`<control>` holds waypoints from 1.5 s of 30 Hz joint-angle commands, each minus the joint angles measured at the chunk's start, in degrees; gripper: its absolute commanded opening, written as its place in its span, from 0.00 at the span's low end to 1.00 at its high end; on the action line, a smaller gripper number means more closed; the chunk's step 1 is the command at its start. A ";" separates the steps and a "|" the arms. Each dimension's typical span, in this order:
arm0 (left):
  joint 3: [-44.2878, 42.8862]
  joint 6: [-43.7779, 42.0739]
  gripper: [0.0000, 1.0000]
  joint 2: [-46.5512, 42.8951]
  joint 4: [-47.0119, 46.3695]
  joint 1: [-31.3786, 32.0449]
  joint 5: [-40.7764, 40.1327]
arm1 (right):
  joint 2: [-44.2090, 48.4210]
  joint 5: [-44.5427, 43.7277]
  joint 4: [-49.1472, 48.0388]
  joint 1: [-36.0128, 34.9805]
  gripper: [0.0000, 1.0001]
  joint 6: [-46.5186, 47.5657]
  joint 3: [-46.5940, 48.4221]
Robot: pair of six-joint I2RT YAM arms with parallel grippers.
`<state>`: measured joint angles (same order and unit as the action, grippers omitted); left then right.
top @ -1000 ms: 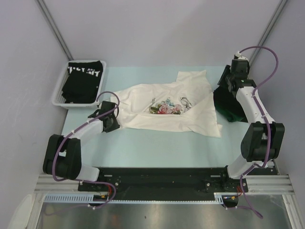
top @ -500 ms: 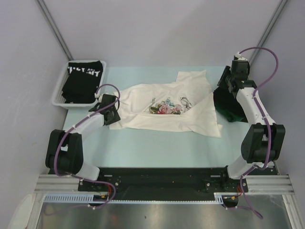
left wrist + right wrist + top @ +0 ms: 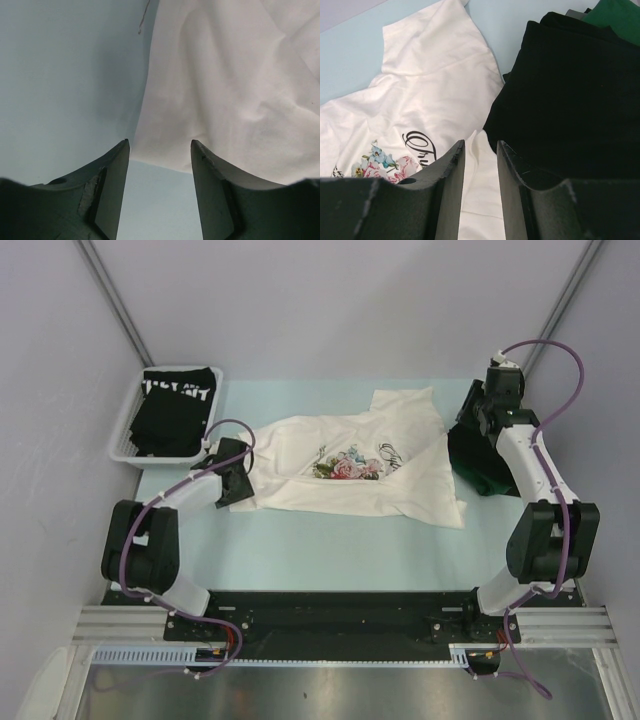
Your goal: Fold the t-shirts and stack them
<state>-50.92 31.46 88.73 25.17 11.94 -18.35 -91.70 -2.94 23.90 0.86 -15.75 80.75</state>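
Observation:
The white t-shirt [image 3: 350, 465] with the floral print and black script lies rumpled on the pale table. My left gripper [image 3: 238, 485] is at its near-left corner. In the left wrist view that gripper [image 3: 160, 145] is open, and the white t-shirt's hem [image 3: 220, 100] lies just past its fingertips, ungripped. My right gripper [image 3: 468, 425] hovers over the shirt's right edge, beside a pile with a black t-shirt [image 3: 570, 100] and a dark green one [image 3: 615, 15]. Its jaws [image 3: 480, 145] stand a little apart, white cloth showing through the gap.
A white mesh basket [image 3: 125, 445] stands at the far left and holds a black t-shirt with white lettering [image 3: 175, 400]. The dark pile [image 3: 480, 465] lies at the right edge of the table. Grey walls close in on the left, back and right.
My left gripper has shifted a little away from me along the shirt's left edge, and its jaws have widened. The right arm and the shirt have stayed put.

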 commanded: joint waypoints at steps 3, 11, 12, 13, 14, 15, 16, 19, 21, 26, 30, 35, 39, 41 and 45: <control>-0.06 -1.49 0.58 0.57 -2.22 -0.69 -0.99 | 3.28 0.04 0.53 0.28 0.37 1.42 0.02; -0.76 -2.99 0.59 3.64 -2.93 -0.87 -0.64 | 4.07 0.13 1.24 1.07 0.37 2.04 0.02; -0.68 -2.73 0.59 3.99 -2.93 -1.04 -0.29 | 4.07 0.21 1.15 1.07 0.37 1.95 0.02; -0.50 -2.46 0.59 4.08 -3.19 -1.31 0.67 | 4.16 0.13 1.24 1.16 0.37 1.95 -0.07; -0.33 -2.20 0.59 4.17 -3.28 -1.31 1.03 | 4.34 0.21 1.24 1.25 0.37 2.04 -0.07; -0.24 -2.11 0.59 4.35 -3.46 -1.31 1.47 | 4.34 0.30 1.32 1.42 0.37 2.04 -0.07; -0.06 -2.02 0.59 4.43 -3.81 -1.31 2.17 | 4.42 0.22 1.24 1.42 0.37 1.95 -0.07; 0.03 -2.11 0.58 5.31 -4.33 -1.40 3.23 | 4.60 0.22 1.50 1.77 0.37 2.04 -0.07; 0.11 -2.19 0.55 5.66 -4.51 -1.57 3.93 | 4.78 0.22 1.50 1.77 0.37 1.95 0.02; -0.06 -2.11 0.46 5.93 -4.69 -1.75 4.11 | 4.78 0.30 1.85 1.95 0.37 1.60 0.02; -0.15 -2.28 0.38 6.02 -3.64 -1.84 3.50 | 4.60 0.39 1.85 2.04 0.37 1.07 0.02; -0.15 -2.72 0.00 6.63 -2.58 -2.45 4.11 | 4.60 0.48 1.50 2.04 0.37 0.81 0.02; -0.06 -2.55 0.00 6.72 -1.00 -2.54 3.23 | 4.43 0.66 1.32 2.12 0.37 0.63 0.02; -0.24 -2.55 0.00 6.72 -0.12 -2.63 2.62 | 4.43 0.83 1.32 2.30 0.37 0.54 -0.07; -1.29 -2.46 0.00 5.84 4.26 -2.63 0.69 | 4.16 1.01 1.24 2.21 0.37 0.37 -0.07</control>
<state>-51.40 29.47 93.76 21.80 10.44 -13.85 -89.34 -2.44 25.89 2.81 -14.94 80.58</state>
